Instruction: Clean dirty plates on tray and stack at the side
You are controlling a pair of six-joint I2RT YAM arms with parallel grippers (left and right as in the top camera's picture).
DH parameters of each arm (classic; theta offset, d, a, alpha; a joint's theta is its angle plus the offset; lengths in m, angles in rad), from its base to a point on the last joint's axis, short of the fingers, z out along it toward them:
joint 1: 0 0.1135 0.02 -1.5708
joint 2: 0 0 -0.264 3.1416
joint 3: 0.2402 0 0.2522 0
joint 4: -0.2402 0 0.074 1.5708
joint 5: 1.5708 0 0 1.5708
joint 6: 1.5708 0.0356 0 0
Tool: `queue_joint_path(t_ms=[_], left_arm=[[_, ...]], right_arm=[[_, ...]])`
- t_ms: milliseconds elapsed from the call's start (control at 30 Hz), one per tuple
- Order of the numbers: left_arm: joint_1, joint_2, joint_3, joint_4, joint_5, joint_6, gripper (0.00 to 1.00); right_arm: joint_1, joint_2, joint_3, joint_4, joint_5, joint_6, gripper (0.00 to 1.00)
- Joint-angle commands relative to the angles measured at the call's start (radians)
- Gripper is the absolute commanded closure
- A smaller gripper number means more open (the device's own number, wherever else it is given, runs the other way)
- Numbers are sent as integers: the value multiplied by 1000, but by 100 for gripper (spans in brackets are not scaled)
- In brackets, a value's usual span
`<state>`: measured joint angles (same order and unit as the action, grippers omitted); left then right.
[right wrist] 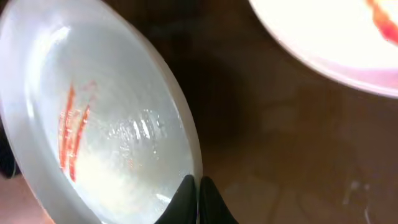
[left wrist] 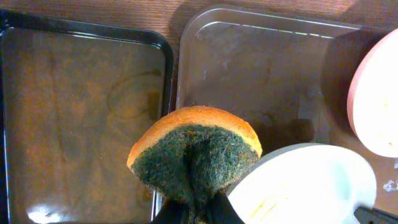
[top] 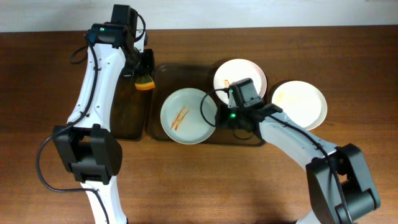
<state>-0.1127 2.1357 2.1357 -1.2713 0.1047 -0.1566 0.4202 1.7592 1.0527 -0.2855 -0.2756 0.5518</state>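
A pale plate with orange-red streaks [top: 186,117] lies on the front left of the dark brown tray [top: 186,70]. My right gripper [top: 217,116] is shut on its right rim, as the right wrist view shows [right wrist: 199,185], with the plate [right wrist: 112,124] to the left. A second streaked plate [top: 241,76] sits at the tray's back right. A third plate [top: 300,104] with a faint smear lies on the table to the right of the tray. My left gripper [top: 144,73] is shut on an orange and green sponge [left wrist: 196,152], held above the tray's left edge.
A smaller, narrower black tray [top: 127,118] lies to the left of the brown tray and also shows in the left wrist view [left wrist: 81,112]. Brown wooden table [top: 205,180] lies in front of both trays. The two arms take up the left and right sides.
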Motion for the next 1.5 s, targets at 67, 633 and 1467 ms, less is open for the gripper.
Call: queue_joint_path(t_ms=[67, 633, 1467], left_arm=[[-9, -14, 12, 17, 5, 16, 100], [-12, 7, 12, 29, 5, 16, 100], [-150, 228, -355, 261, 370, 483, 100]], right_arm=[[12, 95, 46, 69, 100, -73, 96], [98, 333, 294, -248, -11, 216, 80], [-61, 341, 294, -163, -28, -92, 96]])
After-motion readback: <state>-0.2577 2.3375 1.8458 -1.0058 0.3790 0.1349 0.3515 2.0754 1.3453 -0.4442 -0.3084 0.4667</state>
